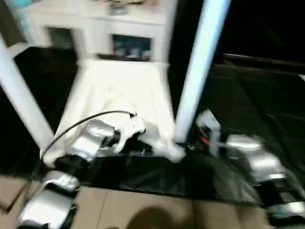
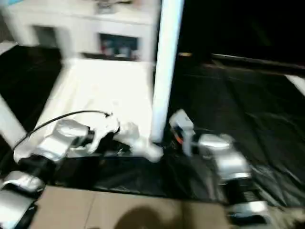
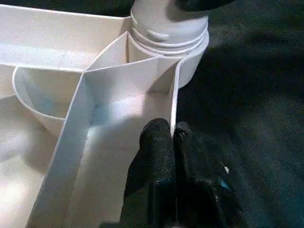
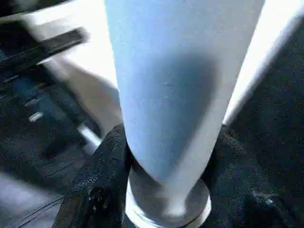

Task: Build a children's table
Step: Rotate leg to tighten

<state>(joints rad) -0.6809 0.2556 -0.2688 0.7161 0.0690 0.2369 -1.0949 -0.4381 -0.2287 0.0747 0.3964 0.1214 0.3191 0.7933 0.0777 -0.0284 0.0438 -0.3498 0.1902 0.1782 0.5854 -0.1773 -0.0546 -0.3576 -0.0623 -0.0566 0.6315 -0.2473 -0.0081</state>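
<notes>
The children's table lies upside down, its white top (image 1: 119,90) showing the ribbed underside. One white leg (image 1: 198,71) stands upright in the near right corner socket (image 3: 168,33). Another leg (image 1: 21,100) rises at the near left. My left gripper (image 3: 171,137) is shut on the top's thin rim wall just beside that right socket. My right gripper (image 4: 168,161) grips the base of the upright leg (image 4: 175,85), one black finger (image 4: 107,161) pressed on each side just above the socket. In the head view it sits at the leg's foot (image 1: 190,143).
A black sheet (image 1: 257,105) covers the floor under and around the top. A white cabinet (image 1: 114,28) stands right behind the top's far edge. Light tiled floor (image 1: 119,210) runs along the near edge. A black cable (image 1: 86,121) arcs over my left forearm.
</notes>
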